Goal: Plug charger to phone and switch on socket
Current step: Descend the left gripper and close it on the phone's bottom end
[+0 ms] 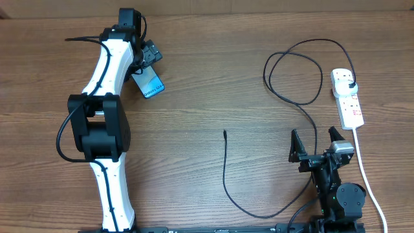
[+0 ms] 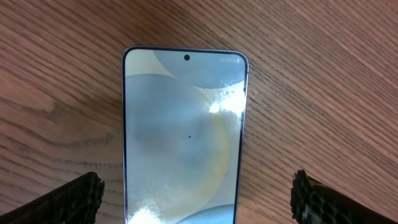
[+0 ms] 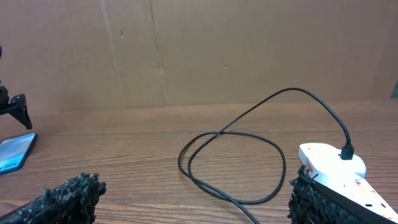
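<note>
The brown wood-grain table (image 1: 213,77) takes up nearly the whole overhead view, with a wide bare stretch across its middle. At its far edge, in my right wrist view, stands a plain brown cardboard wall (image 3: 217,50).

My left arm (image 1: 107,71), white and black, reaches from the near edge to the far left. My left claw (image 1: 147,61) hangs released over the slim rectangular phone with the light-blue screen and black edges (image 1: 149,83). The phone lies flat at the far left, turned at a slant. In the left wrist view my two fingers stand wide on either side of it, with bare wood between each one and the phone's long edges.

My right claw (image 1: 317,144) sits at the near right, also spread wide and holding nothing.

The white elongated power strip (image 1: 350,103) lies at the far right, close to the table's right edge. Its thick white cord (image 1: 365,175) runs toward the near edge, just right of my right arm.

The long thin black charger cable (image 1: 226,175) has its black plug (image 1: 350,85) seated in the strip's far outlet. It loops on the left of the strip, passes under my right claw and curves along the near side. Its small connector tip (image 1: 224,133) lies free mid-table, well apart from the phone.
</note>
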### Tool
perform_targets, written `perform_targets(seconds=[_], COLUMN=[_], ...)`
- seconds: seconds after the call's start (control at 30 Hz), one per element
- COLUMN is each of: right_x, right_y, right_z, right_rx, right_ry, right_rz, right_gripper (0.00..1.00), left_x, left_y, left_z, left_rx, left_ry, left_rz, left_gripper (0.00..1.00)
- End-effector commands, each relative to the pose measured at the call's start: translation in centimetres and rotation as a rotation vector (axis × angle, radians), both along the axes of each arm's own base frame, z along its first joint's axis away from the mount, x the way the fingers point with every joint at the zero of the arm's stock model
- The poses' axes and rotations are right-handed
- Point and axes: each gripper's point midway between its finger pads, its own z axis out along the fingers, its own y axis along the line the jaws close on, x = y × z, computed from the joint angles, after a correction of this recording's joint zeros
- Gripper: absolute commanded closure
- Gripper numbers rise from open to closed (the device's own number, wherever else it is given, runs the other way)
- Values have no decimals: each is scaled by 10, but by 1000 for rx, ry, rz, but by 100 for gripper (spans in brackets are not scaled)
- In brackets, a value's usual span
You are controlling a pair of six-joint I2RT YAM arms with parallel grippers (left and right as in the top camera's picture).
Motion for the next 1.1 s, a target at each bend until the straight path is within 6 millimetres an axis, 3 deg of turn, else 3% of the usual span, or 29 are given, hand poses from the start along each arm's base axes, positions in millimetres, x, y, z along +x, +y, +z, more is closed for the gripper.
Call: perform_targets(seconds=[0.0,0.4,1.07], right_x=[0,0,0], right_y=[1,1,1], right_z=[-2,-2,-2], right_rx=[-3,-3,-3], right_ry=[-3,-3,-3], right_rz=[5,5,5], right_gripper=[0,0,0], left_x=[7,-3,-8], left_y=[-4,-6,-4], left_z=[3,-34,-38], left_rx=[1,-12,15], left_ry=[-17,71,90], left_rz=[-14,4,14], left_gripper=[0,0,0])
